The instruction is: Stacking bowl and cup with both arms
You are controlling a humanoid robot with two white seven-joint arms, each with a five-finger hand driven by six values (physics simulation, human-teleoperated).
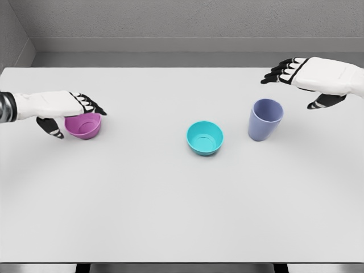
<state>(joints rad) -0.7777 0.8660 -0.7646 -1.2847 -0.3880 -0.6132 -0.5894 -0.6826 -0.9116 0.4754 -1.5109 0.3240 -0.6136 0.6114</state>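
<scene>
left robot hand (68, 111) hovers over white table (170, 199), grey walls (170, 23).

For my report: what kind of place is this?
Probably a simulated test bench: a plain white table, grey walls, and only a pink bowl, a teal bowl and a purple cup.

Left robot hand (68, 111) over pink bowl (84, 126), perhaps touching; teal bowl (205, 137), cup (265, 119) apart.

Colours on the white table (170, 216)

Magenta bowl (85, 126) near left edge; teal bowl (205, 138) mid-table; lavender-blue cup (265, 119) toward right edge. Left hand (62, 111) and right hand (313, 77): white shells, black fingers with white bands. Grey speckled wall (187, 20).
</scene>
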